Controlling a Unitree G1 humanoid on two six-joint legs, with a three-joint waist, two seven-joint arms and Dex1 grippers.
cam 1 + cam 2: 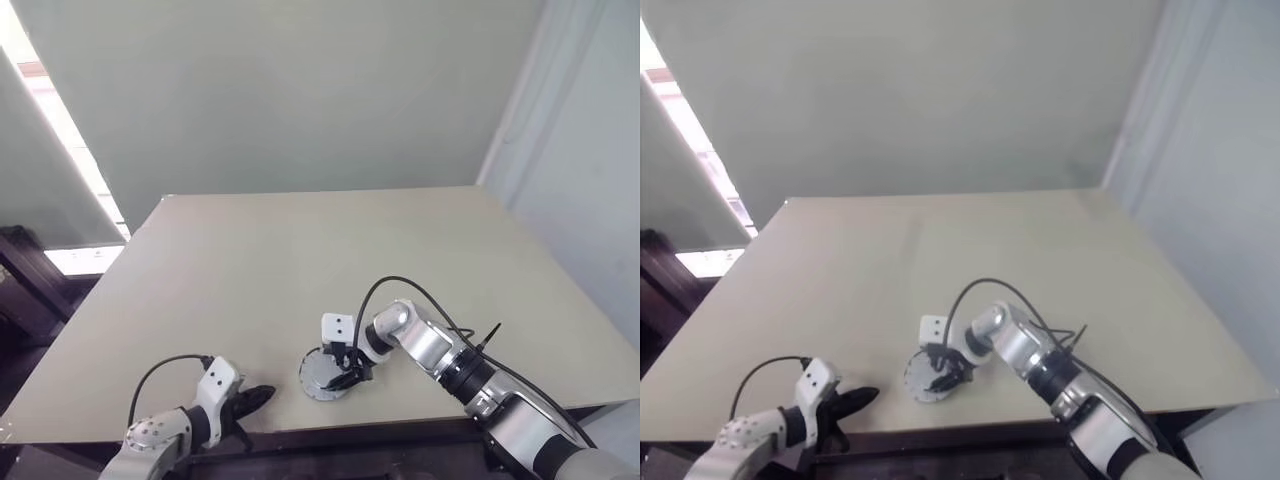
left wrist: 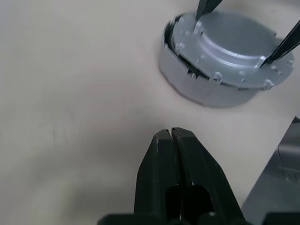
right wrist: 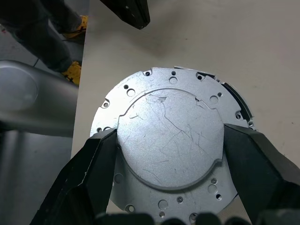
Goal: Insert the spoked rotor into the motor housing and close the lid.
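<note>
At the near edge of the pale tabletop point(image 1: 300, 250), the left gripper point(image 1: 262, 393) rests low over the surface, its jaws pressed together with nothing between them. Just beside it, toward the robot's right and a little farther in, stands the motor housing point(image 2: 206, 91), a shallow silver-walled round base. The lid point(image 3: 169, 140), a grey metal disc with small holes around its rim and a scratched raised centre, lies on top of the housing; at one side a thin dark gap shows between lid and housing wall, so whether it sits fully down cannot be told. The right gripper point(image 1: 345, 372) reaches in over it, jaws spread wide, one finger point(image 3: 91, 173) against each side of the lid's raised centre. Beyond them the tabletop runs bare to the far wall point(image 1: 300, 90).
</note>
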